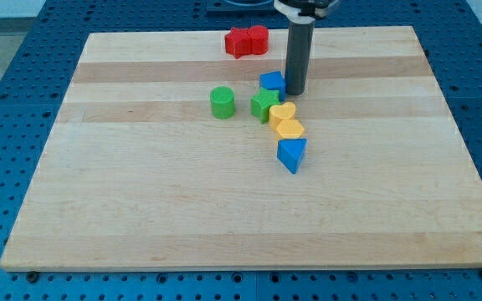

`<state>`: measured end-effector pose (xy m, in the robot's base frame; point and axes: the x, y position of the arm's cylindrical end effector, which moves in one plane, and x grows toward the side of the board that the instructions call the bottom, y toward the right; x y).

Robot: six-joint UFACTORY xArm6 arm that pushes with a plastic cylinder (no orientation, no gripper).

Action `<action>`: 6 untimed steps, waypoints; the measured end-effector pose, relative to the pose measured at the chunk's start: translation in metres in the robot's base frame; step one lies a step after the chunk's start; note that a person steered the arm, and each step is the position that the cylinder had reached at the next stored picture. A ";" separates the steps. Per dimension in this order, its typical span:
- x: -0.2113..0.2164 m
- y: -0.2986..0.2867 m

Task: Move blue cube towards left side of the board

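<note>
The blue cube (271,82) sits on the wooden board (141,192) near the view's top centre. My tip (295,91) stands right against the cube's right side, touching or nearly touching it. A green star block (264,104) lies just below the blue cube, touching it.
A green cylinder (222,102) stands left of the star. A yellow heart block (282,112) and a yellow block (289,129) lie below the tip, then a blue triangle (291,154). Two red blocks (247,40) sit at the top edge.
</note>
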<state>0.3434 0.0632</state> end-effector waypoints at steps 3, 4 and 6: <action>-0.009 -0.071; -0.011 -0.105; -0.011 -0.128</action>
